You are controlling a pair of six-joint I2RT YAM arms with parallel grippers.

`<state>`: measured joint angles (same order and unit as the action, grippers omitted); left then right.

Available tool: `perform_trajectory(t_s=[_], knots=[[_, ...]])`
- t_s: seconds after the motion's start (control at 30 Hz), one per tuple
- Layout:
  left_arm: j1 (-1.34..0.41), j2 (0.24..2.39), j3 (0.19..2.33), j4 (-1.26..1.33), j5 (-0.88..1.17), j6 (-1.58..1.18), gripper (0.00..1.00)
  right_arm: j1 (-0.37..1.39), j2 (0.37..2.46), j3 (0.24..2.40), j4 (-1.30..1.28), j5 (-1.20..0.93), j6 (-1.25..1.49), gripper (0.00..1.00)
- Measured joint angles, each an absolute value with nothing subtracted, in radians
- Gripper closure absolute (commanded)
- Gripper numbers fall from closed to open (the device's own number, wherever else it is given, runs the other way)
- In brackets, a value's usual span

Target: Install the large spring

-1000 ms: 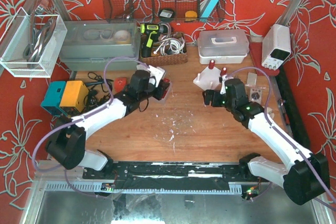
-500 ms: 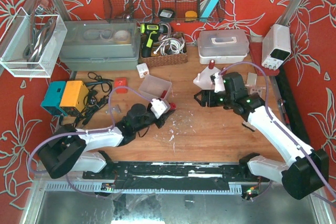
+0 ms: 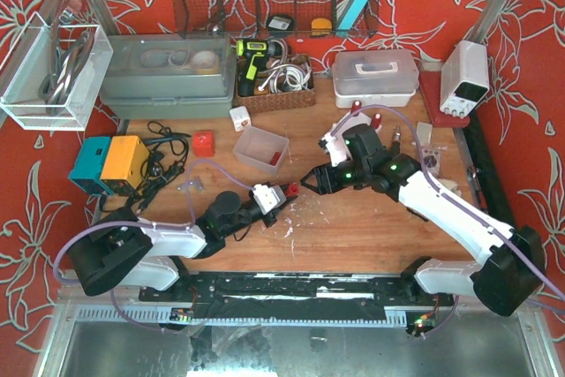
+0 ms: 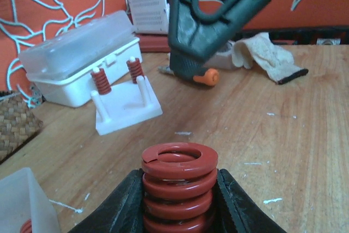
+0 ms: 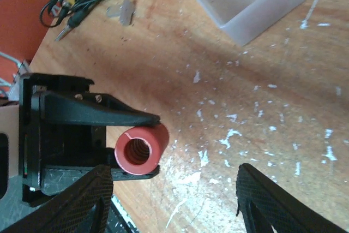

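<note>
The large red spring (image 4: 179,181) is held between my left gripper's fingers; it also shows in the right wrist view (image 5: 143,148) and in the top view (image 3: 292,189). My left gripper (image 3: 286,191) is shut on it, well above the table near the middle. My right gripper (image 3: 312,181) is open, its fingers (image 5: 82,200) spread wide just right of the spring and not touching it. The white fixture (image 4: 126,107) carries two small red springs on its posts and two bare posts. In the top view my right arm partly hides it.
A clear plastic bin (image 3: 260,147) stands behind my left gripper, with a small red spring inside. A white lidded box (image 3: 375,72), a power supply (image 3: 465,72) and a wicker basket (image 3: 278,86) line the back. Cables (image 3: 163,152) and a blue-orange box (image 3: 110,161) lie at the left.
My left gripper has drawn back from the clear bin toward the near middle with the large spring. My right gripper has swung left and down to meet it.
</note>
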<state>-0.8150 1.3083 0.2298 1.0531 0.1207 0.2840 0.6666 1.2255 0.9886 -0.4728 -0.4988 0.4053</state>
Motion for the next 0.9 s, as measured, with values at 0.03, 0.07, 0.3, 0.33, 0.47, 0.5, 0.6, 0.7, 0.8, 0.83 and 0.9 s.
perform_trajectory(t_s=[0.03,0.07,0.3,0.33,0.47,0.5,0.6,0.7,0.8,0.83,0.9], knots=[[-0.817,1.308,0.23,1.062,0.118,0.284,0.92,0.677,1.23,0.989,-0.472,-0.504,0.403,0.36],[-0.819,1.308,0.23,1.068,0.116,0.284,0.92,0.687,1.235,0.989,-0.472,-0.511,0.402,0.36],[-0.833,1.306,0.23,1.081,0.114,0.285,0.92,0.727,1.271,0.996,-0.472,-0.532,0.395,0.38],[-0.836,1.304,0.229,1.081,0.113,0.286,0.92,0.732,1.28,1.002,-0.472,-0.532,0.394,0.38],[-0.843,1.294,0.228,1.083,0.111,0.292,0.93,0.754,1.309,1.011,-0.471,-0.533,0.392,0.41],[-0.845,1.292,0.228,1.083,0.11,0.292,0.93,0.76,1.316,1.013,-0.471,-0.533,0.392,0.42],[-0.848,1.29,0.227,1.083,0.106,0.293,0.93,0.778,1.338,1.019,-0.468,-0.533,0.392,0.45],[-0.853,1.289,0.227,1.082,0.106,0.295,0.93,0.797,1.359,1.023,-0.466,-0.533,0.39,0.51],[-0.858,1.289,0.224,1.08,0.105,0.296,0.92,0.804,1.372,1.026,-0.464,-0.533,0.387,0.61],[-0.859,1.289,0.224,1.078,0.103,0.296,0.92,0.805,1.374,1.028,-0.463,-0.533,0.386,0.65],[-0.859,1.289,0.222,1.079,0.1,0.296,0.9,0.809,1.375,1.03,-0.461,-0.53,0.383,0.72]])
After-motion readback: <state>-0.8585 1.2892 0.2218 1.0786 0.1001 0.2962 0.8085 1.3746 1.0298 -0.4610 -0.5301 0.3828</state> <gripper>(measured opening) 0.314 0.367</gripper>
